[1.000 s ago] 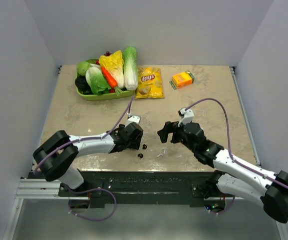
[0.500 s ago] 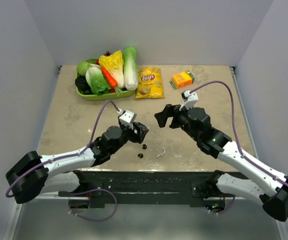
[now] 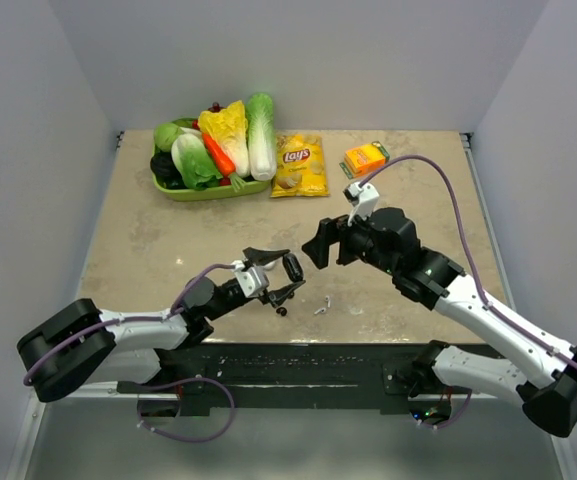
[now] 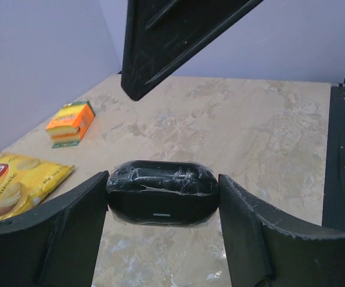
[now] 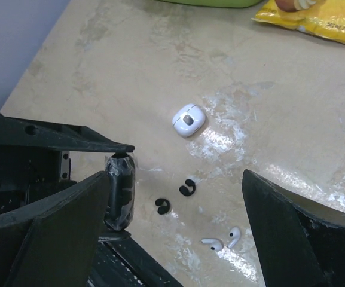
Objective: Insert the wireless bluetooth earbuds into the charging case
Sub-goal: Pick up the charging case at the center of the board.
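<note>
Case (image 4: 162,191) gripped in left jaws, earbuds (image 5: 187,188) lying loose on table (image 3: 168,240)

The black case is clamped by its two short ends between the left jaws, which are set partway closed around it. It is seen raised off the table, with its seam and a small pale mark facing the left wrist camera; it appears to be shut. The left arm (image 3: 148,322) is stretched low along the near edge.

Both black earbuds are found on the table near that edge, just beside the left jaws and a little apart from each other; the second (image 5: 162,206) lies nearer the edge. Neither is in the case and neither is touched.

The right jaws are spread wide with nothing between them, and are held above the table, facing the case from the right arm (image 3: 448,290).

A small white case (image 5: 189,119) is seen farther in on the table, and two white earbuds (image 5: 211,244) lie close together to the right of the black pair.

At the far side a green tray (image 3: 193,193) of vegetables, a yellow crisp bag (image 3: 300,166) and an orange box (image 3: 365,158) are lined up
</note>
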{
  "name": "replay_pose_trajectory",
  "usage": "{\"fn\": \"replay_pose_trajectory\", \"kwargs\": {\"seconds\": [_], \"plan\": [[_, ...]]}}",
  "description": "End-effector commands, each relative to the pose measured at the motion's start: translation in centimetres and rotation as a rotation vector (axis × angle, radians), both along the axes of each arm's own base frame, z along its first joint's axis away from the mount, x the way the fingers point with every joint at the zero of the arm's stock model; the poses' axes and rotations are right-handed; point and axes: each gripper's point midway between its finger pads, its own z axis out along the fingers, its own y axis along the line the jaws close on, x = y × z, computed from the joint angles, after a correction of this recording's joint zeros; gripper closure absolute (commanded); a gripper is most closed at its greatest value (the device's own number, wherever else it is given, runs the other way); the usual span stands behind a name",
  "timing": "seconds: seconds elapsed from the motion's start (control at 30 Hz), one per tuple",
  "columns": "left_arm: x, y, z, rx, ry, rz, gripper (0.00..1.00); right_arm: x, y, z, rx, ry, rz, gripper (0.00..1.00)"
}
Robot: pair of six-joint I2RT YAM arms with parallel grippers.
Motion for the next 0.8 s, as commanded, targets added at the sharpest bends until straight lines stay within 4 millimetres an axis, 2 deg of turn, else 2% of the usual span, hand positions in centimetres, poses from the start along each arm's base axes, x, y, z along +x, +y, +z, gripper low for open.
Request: {"fn": "replay_pose_trajectory", "kwargs": {"seconds": [0.0, 0.2, 0.33, 0.4, 0.6, 0.77], "plan": [[-1.1, -1.0, 3.8, -0.047, -0.192, -0.072, 1.0, -1.2, 1.6, 0.7, 0.025, -0.001, 0.106, 0.05], [-0.4, -1.0, 3.4, -0.019, -0.183, -0.046, 1.0, -1.6, 2.9, 0.4, 0.029, 0.011, 0.153, 0.05], [0.0, -1.1, 3.4, -0.013, -0.175, -0.03, 1.0, -1.7, 3.8, -1.8, -0.019, 0.06, 0.179, 0.07], [0.0, -1.2, 3.4, -0.01, -0.171, -0.033, 1.0, -1.8, 4.1, -2.3, -0.026, 0.065, 0.181, 0.08], [-0.2, -1.3, 3.5, -0.013, -0.168, -0.041, 1.0, -1.6, 4.0, -3.8, -0.054, 0.084, 0.167, 0.09], [-0.3, -1.3, 3.2, -0.003, -0.163, -0.042, 1.0, -1.3, 3.4, -3.6, -0.052, 0.073, 0.127, 0.11]]}}
